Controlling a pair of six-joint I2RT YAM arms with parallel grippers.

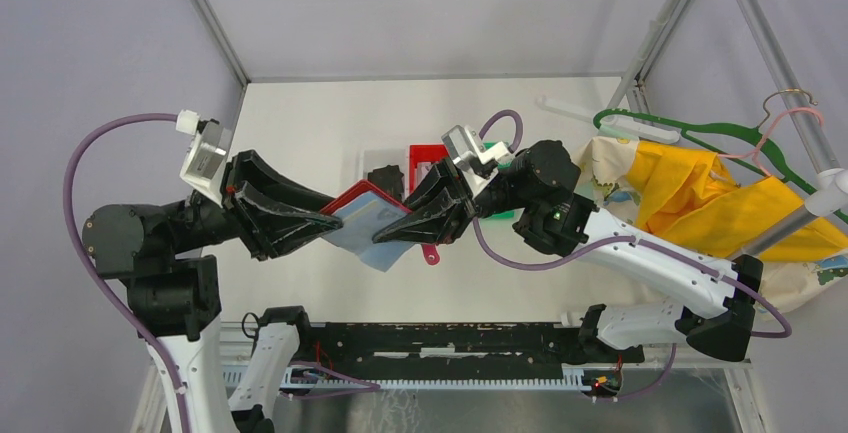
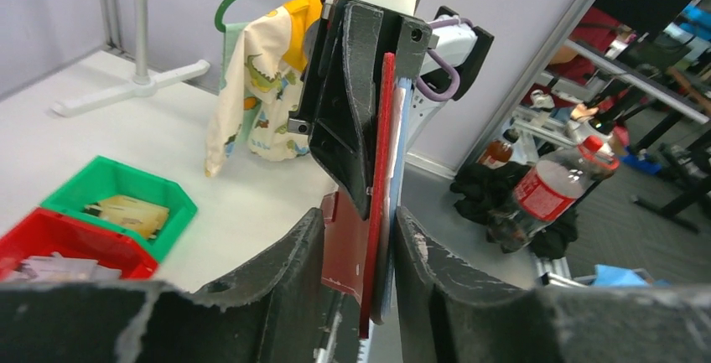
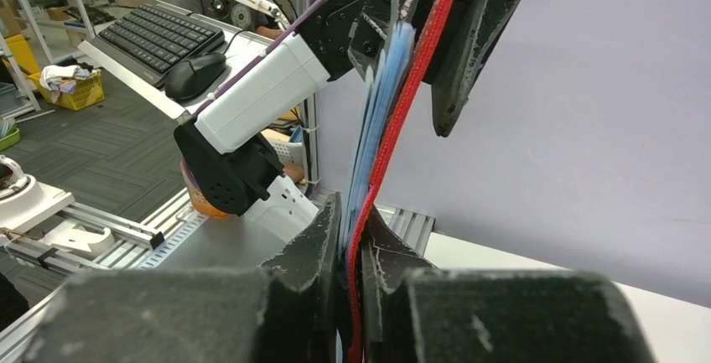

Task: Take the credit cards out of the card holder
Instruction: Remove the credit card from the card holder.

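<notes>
Nearest the arm bases, the card holder (image 1: 362,215) is hanging in the air above the white table (image 1: 300,143), stretched between the two grippers and touching nothing else. It is open, red cover on the far side and pale blue-grey pocket leaves (image 1: 372,238) drooping toward the near edge.

The right gripper (image 1: 392,223) is pinching the holder's right-hand edge. In the right wrist view its fingers (image 3: 323,262) are sitting almost together, with the red cover and the blue leaves squeezed between them. A small red tab (image 1: 431,253) is sticking out just below this gripper.

The left gripper (image 1: 330,217) is reaching in from the other side, its jaws partly drawn in round the holder's left-hand edge. In the left wrist view its fingers (image 2: 289,283) are standing close on both faces of the holder, and the red side is looking as if it is meeting one finger. Whether they are actually clamping it I cannot tell.

Farther back on the table, a red bin (image 1: 428,156) is sitting beside a green bin (image 2: 117,183), which is holding flat tan pieces (image 2: 130,214) too small to identify. Farthest off, at the right, a green hanger (image 1: 680,133) is hanging on a stand with a yellow garment (image 1: 700,193)
</notes>
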